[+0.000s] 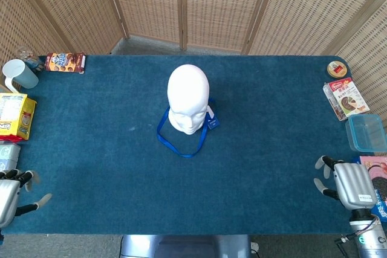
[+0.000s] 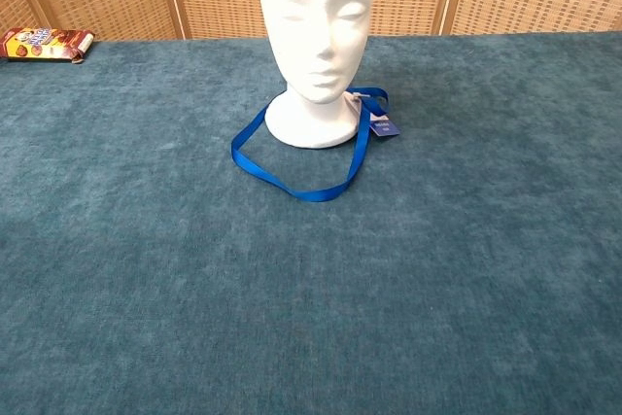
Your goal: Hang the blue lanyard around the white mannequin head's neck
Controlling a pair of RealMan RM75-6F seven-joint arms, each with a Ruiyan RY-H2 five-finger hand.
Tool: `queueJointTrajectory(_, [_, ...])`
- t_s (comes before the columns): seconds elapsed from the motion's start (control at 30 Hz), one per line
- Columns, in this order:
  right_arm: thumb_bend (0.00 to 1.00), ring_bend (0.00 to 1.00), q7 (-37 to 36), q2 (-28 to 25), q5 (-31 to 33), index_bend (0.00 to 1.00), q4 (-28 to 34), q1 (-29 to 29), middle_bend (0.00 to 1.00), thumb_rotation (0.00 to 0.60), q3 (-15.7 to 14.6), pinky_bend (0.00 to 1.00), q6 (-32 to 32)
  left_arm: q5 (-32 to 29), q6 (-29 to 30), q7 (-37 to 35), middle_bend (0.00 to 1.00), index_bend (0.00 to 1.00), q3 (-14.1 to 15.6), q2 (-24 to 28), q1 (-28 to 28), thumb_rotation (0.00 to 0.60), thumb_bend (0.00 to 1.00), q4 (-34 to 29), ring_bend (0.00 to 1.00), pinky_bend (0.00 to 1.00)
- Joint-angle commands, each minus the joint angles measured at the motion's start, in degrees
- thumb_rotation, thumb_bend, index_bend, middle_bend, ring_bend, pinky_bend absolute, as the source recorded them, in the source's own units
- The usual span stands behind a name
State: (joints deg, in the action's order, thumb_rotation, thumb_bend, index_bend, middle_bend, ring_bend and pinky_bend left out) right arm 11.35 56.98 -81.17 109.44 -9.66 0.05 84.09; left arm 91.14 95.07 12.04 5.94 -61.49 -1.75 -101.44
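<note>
The white mannequin head (image 1: 188, 98) (image 2: 317, 36) stands upright mid-table. The blue lanyard (image 1: 179, 143) (image 2: 296, 170) circles its base and lies as a loop on the cloth in front of it, its small tag (image 2: 383, 126) at the right of the base. My left hand (image 1: 11, 196) is at the near left corner of the head view, fingers apart, holding nothing. At the near right edge my right hand (image 1: 344, 183) is likewise empty with fingers spread. Neither hand shows in the chest view.
A teal cloth covers the table (image 1: 260, 119). On the left edge sit a cup (image 1: 20, 74), a snack box (image 1: 65, 61) and a yellow box (image 1: 14, 113). On the right are a round tin (image 1: 337, 68), a food box (image 1: 346, 99) and a clear container (image 1: 366, 132).
</note>
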Motion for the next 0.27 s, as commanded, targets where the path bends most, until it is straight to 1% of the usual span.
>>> queueJointTrajectory(0.03, [0.28, 0.67, -0.2, 0.2, -0.2, 0.49, -0.3, 0.1, 0.63, 0.6, 0.0, 0.82, -0.4, -0.2, 0.3, -0.2, 0.65, 0.53, -0.4, 0.2, 0.4, 0.471, 0.09, -0.1, 0.48, 0.41])
queueJointTrajectory(0.27, [0.28, 0.67, -0.4, 0.5, -0.1, 0.49, -0.4, 0.4, 0.63, 0.6, 0.5, 0.82, -1.0, -1.4, -0.6, -1.1, 0.65, 0.53, -1.5, 1.0, 0.7, 0.468, 0.09, -0.7, 0.48, 0.41])
